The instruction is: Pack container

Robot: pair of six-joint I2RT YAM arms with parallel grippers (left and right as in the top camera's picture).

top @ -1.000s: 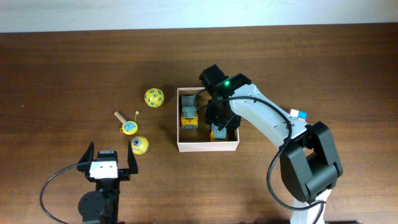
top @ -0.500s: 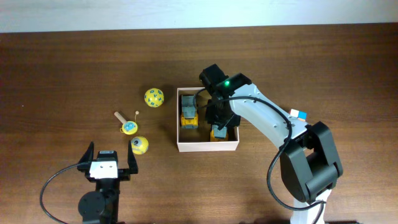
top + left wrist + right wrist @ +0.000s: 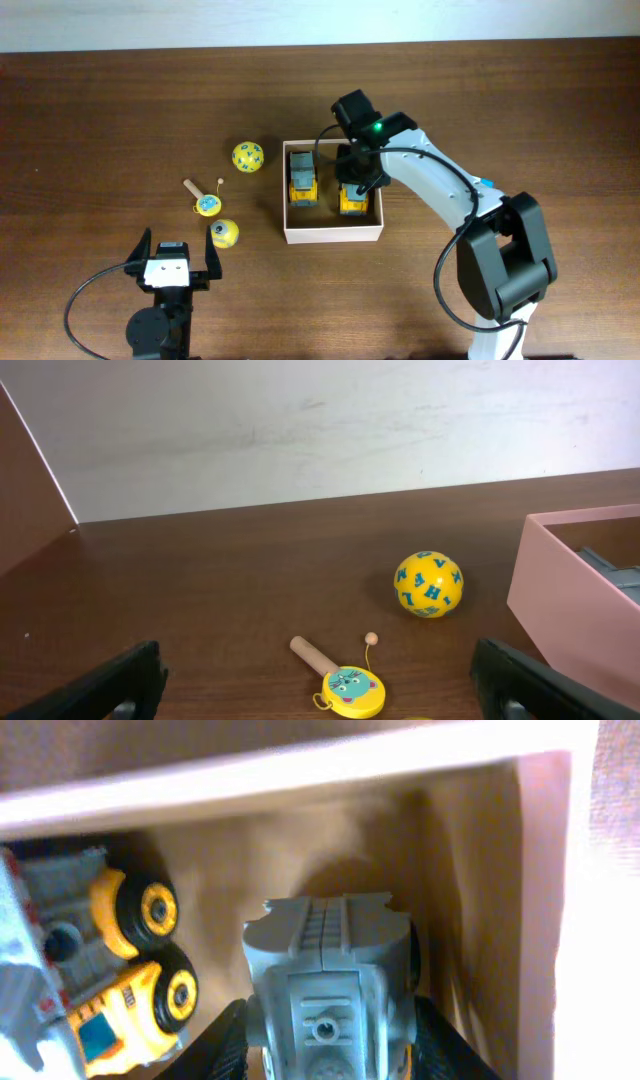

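The container [image 3: 333,235], a shallow box with white-pinkish walls and a tan inside, stands mid-table. It holds two yellow-and-grey toy trucks, one at the left [image 3: 302,177] and one at the right [image 3: 351,202]. My right gripper [image 3: 359,178] reaches into the box and is shut on the right truck. In the right wrist view its dark fingers [image 3: 330,1040] sit against both sides of the truck's grey body [image 3: 330,960], above the tan floor [image 3: 300,850]. The other truck [image 3: 110,960] lies to the left. My left gripper [image 3: 172,262] is open and empty near the front edge.
Left of the box lie a yellow ball with blue letters [image 3: 248,156], a yellow cat-face drum toy on a wooden stick [image 3: 207,205] and a second yellow ball [image 3: 224,234]. In the left wrist view the ball [image 3: 428,584], drum toy [image 3: 350,690] and box wall [image 3: 570,595] show.
My right gripper has shifted toward the far right inside the box, and the right truck has moved with it away from the near wall. The left arm has not moved.
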